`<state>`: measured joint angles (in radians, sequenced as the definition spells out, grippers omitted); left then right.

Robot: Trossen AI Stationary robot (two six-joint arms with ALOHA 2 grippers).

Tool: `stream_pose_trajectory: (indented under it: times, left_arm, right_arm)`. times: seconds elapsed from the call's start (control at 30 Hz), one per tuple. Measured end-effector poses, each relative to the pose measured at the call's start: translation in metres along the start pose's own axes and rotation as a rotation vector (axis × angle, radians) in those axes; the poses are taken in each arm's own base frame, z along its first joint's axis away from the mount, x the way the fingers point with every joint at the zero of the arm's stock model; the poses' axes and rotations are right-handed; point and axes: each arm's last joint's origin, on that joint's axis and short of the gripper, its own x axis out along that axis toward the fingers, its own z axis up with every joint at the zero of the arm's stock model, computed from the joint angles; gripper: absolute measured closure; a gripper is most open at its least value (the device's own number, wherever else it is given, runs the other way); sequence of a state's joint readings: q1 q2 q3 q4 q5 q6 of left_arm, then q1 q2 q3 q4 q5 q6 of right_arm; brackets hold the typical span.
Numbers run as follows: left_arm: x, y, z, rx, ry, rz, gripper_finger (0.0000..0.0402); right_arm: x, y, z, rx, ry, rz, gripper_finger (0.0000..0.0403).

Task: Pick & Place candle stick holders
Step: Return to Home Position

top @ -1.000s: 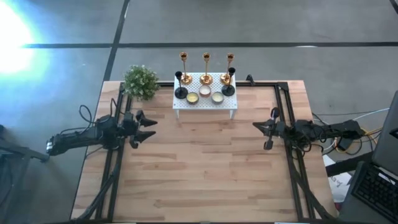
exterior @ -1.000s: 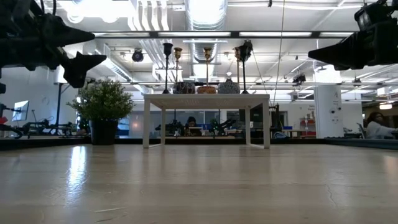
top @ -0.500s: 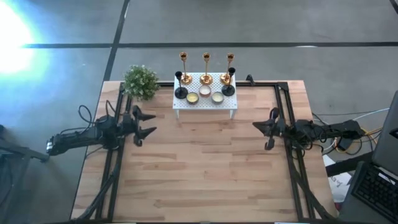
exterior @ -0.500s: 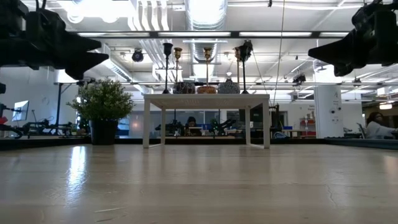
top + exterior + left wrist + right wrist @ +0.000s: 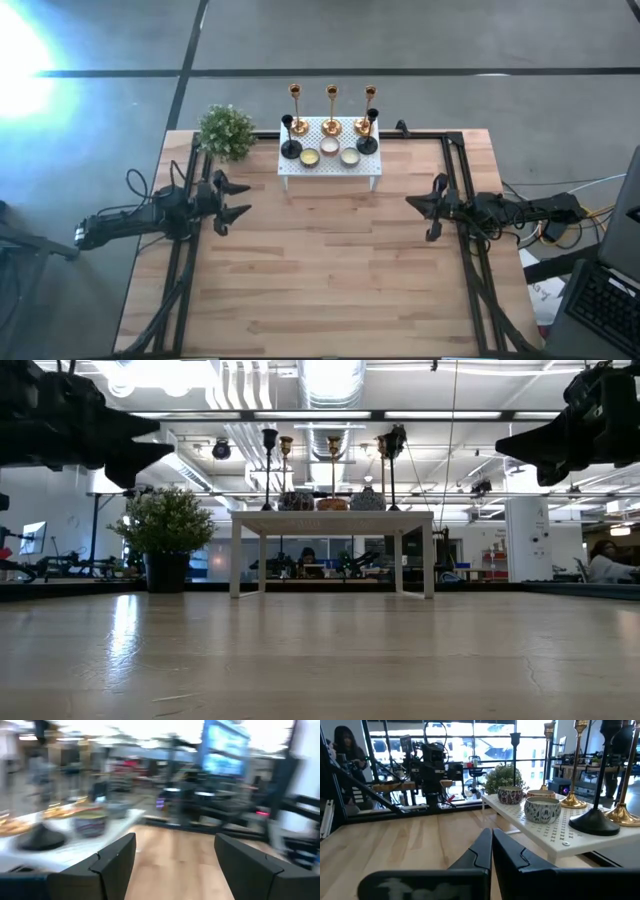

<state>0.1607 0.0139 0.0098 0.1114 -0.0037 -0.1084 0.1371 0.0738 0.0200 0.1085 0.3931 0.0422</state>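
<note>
All five holders stand on the white rack [image 5: 330,174] at the far edge of the table [image 5: 320,280], mid-width. Three gold candle stick holders [image 5: 331,108] line the back. Two black candle stick holders [image 5: 290,141] stand one at each end, just in front of the gold ones. Candle tins [image 5: 329,147] sit between the black pair. A potted plant [image 5: 226,131] is just beside the rack, on the left arm's side.

The left gripper [image 5: 238,200] hangs over the table's left margin, well apart from the rack. It points inward with its fingers spread wide and nothing between them. The right gripper [image 5: 410,201] mirrors it over the right margin, also well apart from the holders, with its fingers pressed together and empty.

The high view gives the layout but no heights. The low view shows both grippers raised clear of the tabletop, roughly level with the holder stems.

The right wrist view confirms the fingers [image 5: 485,851] lie flat against each other. It also shows a black dome base on the rack close by and a person [image 5: 345,747] in the room beyond.

The left wrist view is blurred. The wide gap between its fingers [image 5: 117,862] is plain. A dark dome shape sits off to one side, but I cannot tell which holder it is.
</note>
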Motion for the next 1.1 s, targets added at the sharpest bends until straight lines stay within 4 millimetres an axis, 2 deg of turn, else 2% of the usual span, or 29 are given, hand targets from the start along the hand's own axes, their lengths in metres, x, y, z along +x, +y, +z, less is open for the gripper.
stream_pose_trajectory:
  times: [0.13,1.1]
  left_arm:
    - [-0.0001,-0.0033,-0.0006,0.062,0.008,-0.104,0.0126]
    - [0.0001,-0.0028,-0.0010,0.018,0.012,-0.086,0.0126]
  right_arm:
    - [0.0000,0.0000,0.0000,0.000,0.000,0.000,0.0394]
    - [0.0000,0.0000,0.0000,0.000,0.000,-0.001,0.0394]
